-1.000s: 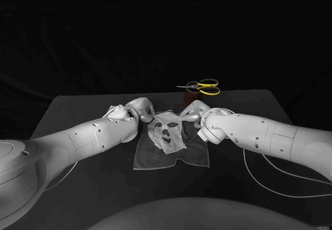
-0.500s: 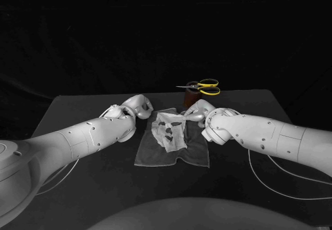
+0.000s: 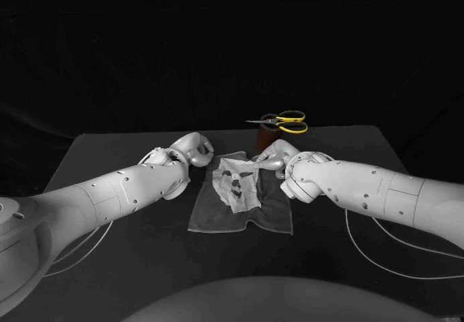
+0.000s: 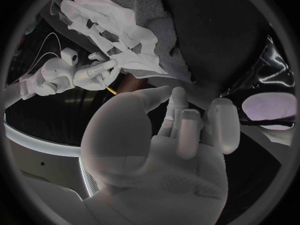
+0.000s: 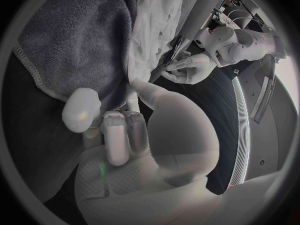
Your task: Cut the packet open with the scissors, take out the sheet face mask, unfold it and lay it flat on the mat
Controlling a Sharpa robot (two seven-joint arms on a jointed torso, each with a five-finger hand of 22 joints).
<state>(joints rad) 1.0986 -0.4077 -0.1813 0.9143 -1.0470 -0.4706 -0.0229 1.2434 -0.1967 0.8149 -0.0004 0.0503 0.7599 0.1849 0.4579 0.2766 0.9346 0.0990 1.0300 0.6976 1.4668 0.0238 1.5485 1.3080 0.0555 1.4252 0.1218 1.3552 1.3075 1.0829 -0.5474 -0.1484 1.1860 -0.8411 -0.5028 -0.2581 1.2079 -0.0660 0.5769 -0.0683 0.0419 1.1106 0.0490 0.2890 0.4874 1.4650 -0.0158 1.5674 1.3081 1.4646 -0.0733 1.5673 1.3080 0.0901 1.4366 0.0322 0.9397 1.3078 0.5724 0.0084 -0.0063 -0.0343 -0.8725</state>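
The left hand (image 3: 190,150) hovers just left of the mat's far left corner. Its fingers (image 4: 187,130) are loosely curled toward the thumb, and nothing lies in the palm or between the fingers.

The right hand (image 3: 273,156) is at the far right corner of the face mask (image 3: 237,182). Its fingers are loosely bent and the index fingertip meets the thumb. The thumb's tip comes up against the edge where the mask meets the mat. I cannot tell whether this hand pinches that corner or only touches it.

The mask lies on the far half of the mat (image 3: 218,218), between the two hands. It is opened out enough to show the eye and mouth holes, but it is rumpled and creased, mostly toward the right side. The mat is a dark towel-like cloth with a stitched edge, lying flat in the middle of the black table (image 3: 126,268). A thin white cable (image 3: 387,258) trails over the table under the right arm. The room behind the far edge of the table is dark.

A small brown holder (image 3: 263,137) stands near the far edge, just beyond the right hand. Scissors (image 3: 287,121) with yellow handles rest across its top.
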